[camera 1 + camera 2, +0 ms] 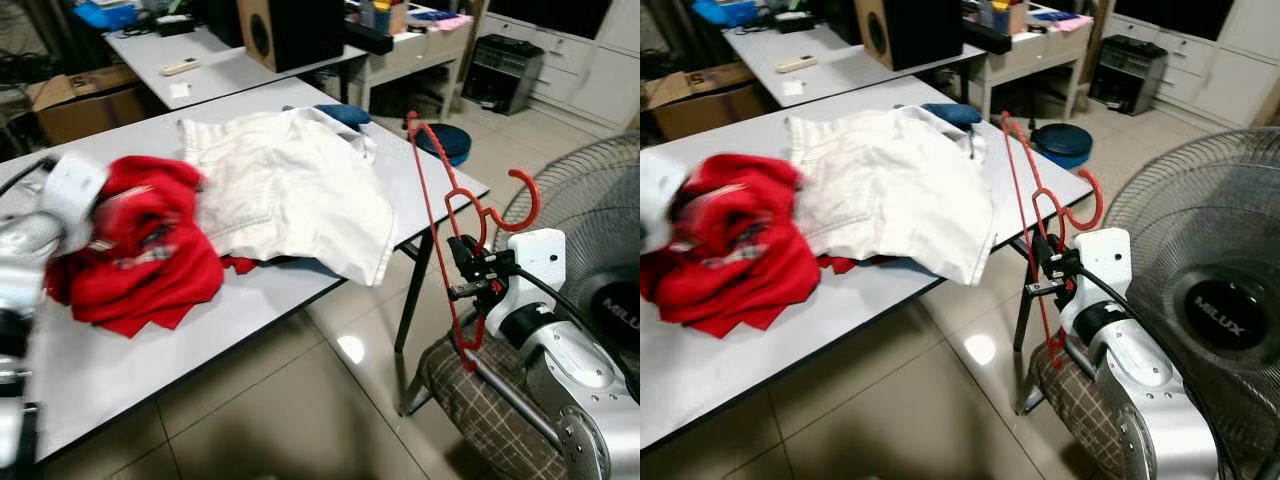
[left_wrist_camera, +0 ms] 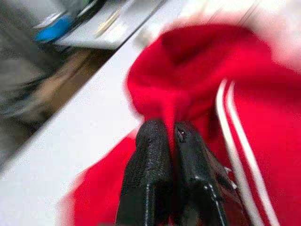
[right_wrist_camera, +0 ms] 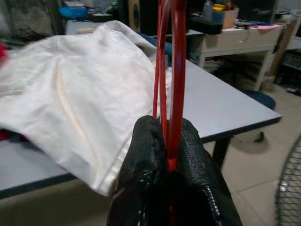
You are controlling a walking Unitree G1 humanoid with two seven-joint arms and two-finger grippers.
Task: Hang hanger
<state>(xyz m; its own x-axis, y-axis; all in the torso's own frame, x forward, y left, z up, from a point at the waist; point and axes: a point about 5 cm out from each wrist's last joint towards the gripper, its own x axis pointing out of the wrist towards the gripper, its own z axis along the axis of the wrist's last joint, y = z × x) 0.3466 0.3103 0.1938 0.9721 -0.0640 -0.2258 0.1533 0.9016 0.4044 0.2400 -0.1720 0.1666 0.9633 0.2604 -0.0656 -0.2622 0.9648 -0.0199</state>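
Note:
My right gripper [image 1: 470, 272] is shut on a thin red wire hanger [image 1: 428, 195], held upright beside the white table's right corner [image 1: 430, 170], hook [image 1: 523, 205] pointing toward the fan. In the right wrist view both fingers [image 3: 146, 150] clamp the hanger's wires [image 3: 171, 70]. A white garment [image 1: 300, 190] lies spread on the table, with a red garment [image 1: 150, 250] with white stripes crumpled to its left. My left gripper [image 2: 168, 129] is shut, its tips pinching a fold of the red garment [image 2: 225, 84]; that arm's white wrist [image 1: 70, 185] hovers blurred over the cloth.
A large standing fan [image 1: 1210, 300] is close on the right. A plaid-cushioned chair [image 1: 480, 400] sits under my right arm. A blue stool [image 1: 445, 140] stands past the table's corner. Behind are a second table with a speaker [image 1: 290, 30] and a cardboard box [image 1: 85, 100]. Tiled floor lies in front.

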